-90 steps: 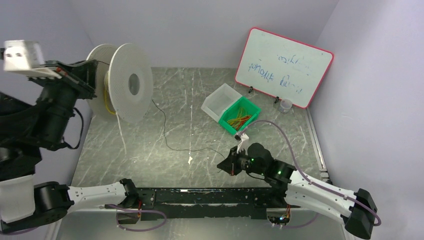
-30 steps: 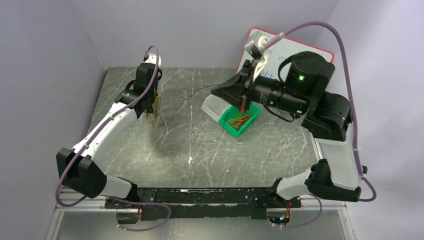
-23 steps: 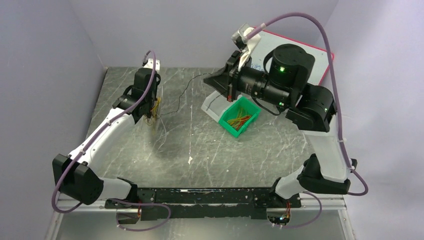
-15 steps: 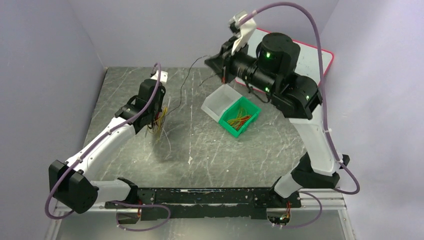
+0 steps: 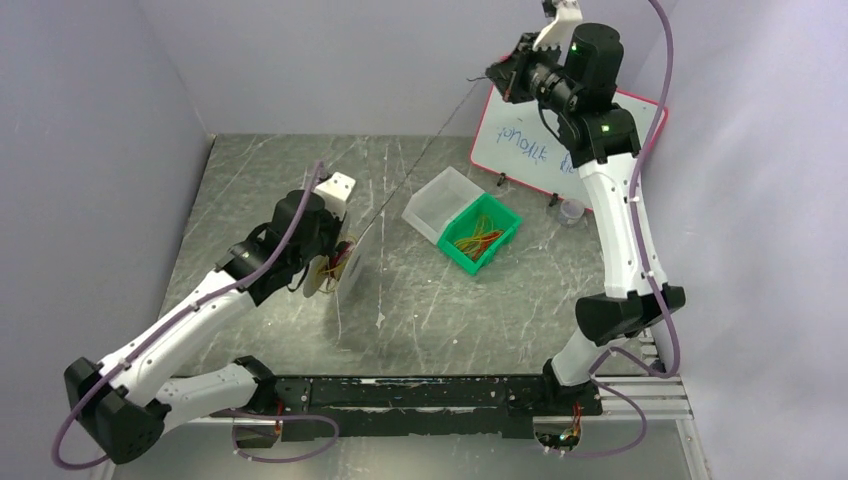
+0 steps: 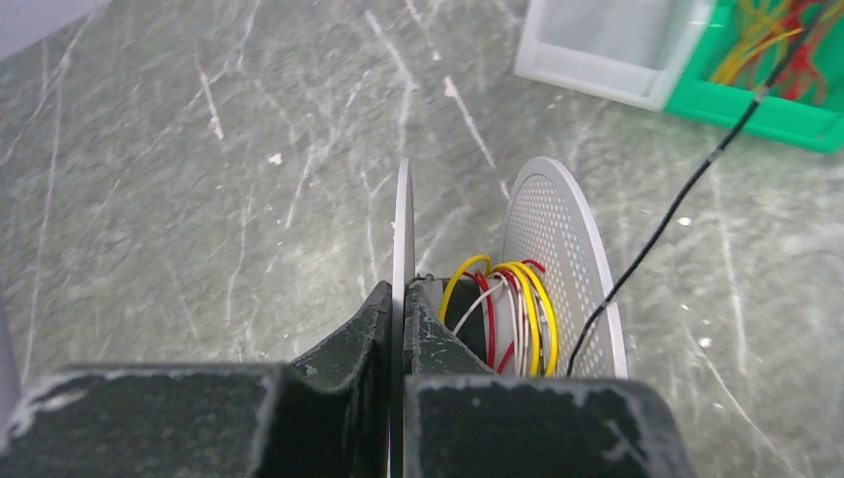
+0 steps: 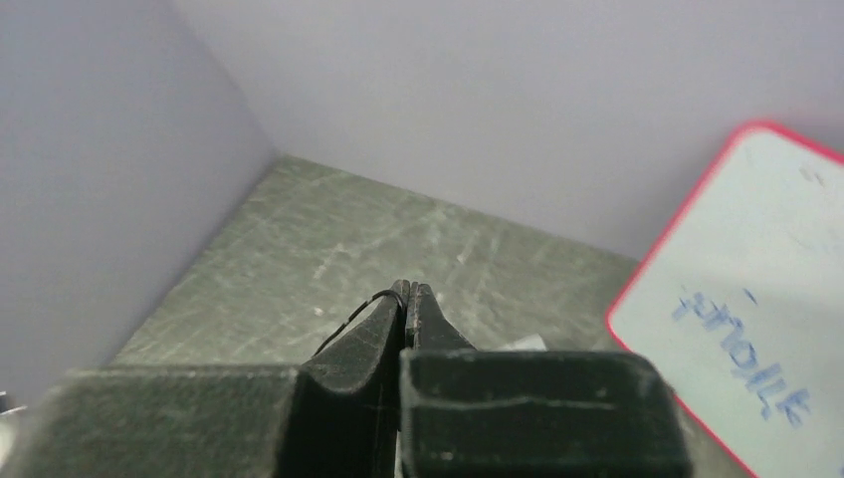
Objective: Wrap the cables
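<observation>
the black cable (image 6: 677, 204) runs now in one straight, tight line through the air. its lower end goes into the spool (image 6: 567, 239), where the wound cables (image 6: 518, 309) in yellow, red and white already sit around the core. its upper end is high above the far side of the table (image 5: 480, 320), in front of the board (image 5: 590, 150).

the right gripper (image 7: 408, 291) is clenched on that upper end, and a small black loop shows just beside its tips. the left gripper (image 6: 402, 299) is clamped on the thin flange of the spool and holds it edge-up over the table, near the left middle.

three seconds ago the right gripper was low, in front of the bin (image 6: 786, 115), and the black cable lay slack in a curve on the table. since then the right arm has risen far up and back, and the left arm has brought the spool nearer to the front. so the slack is gone.

in my judgement this is good for the task: a tight cable can be laid in clean turns on the core. the turns of this cable look not yet made. the risk is that so thin a cable slips from the tips or jumps over the flange.

more loose cables (image 5: 475, 238) wait in the bin, so much work remains.
</observation>
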You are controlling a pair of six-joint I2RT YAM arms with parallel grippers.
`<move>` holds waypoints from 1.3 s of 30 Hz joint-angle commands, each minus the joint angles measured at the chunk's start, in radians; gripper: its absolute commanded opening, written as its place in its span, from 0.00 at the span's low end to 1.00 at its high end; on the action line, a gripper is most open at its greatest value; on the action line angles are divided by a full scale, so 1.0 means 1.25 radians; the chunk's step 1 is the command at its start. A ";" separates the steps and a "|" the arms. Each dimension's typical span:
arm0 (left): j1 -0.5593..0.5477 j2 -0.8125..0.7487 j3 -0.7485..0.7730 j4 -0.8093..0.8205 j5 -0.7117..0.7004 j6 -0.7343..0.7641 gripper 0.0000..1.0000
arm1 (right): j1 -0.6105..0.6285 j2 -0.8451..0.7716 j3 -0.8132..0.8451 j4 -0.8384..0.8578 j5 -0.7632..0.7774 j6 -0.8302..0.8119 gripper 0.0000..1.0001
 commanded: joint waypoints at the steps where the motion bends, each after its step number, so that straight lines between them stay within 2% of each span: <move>1: -0.004 -0.084 0.002 -0.025 0.122 0.023 0.07 | -0.109 -0.005 -0.111 0.115 -0.045 0.061 0.00; 11: -0.004 -0.202 0.077 -0.138 0.405 0.001 0.07 | -0.227 -0.065 -0.446 0.255 -0.076 0.087 0.00; 18: -0.004 -0.267 0.111 -0.119 0.489 -0.065 0.07 | -0.269 -0.130 -0.667 0.312 -0.077 0.090 0.00; 22: -0.004 -0.271 0.170 -0.098 0.480 -0.110 0.07 | -0.269 -0.165 -0.763 0.332 -0.060 0.108 0.00; 28: -0.004 -0.257 0.257 -0.055 0.409 -0.158 0.07 | -0.269 -0.223 -0.891 0.358 -0.043 0.152 0.00; 34: -0.003 -0.194 0.342 -0.016 0.285 -0.198 0.07 | -0.265 -0.299 -1.054 0.409 -0.047 0.202 0.00; 39: -0.004 -0.130 0.400 0.007 0.174 -0.251 0.07 | -0.212 -0.357 -1.141 0.430 -0.023 0.218 0.00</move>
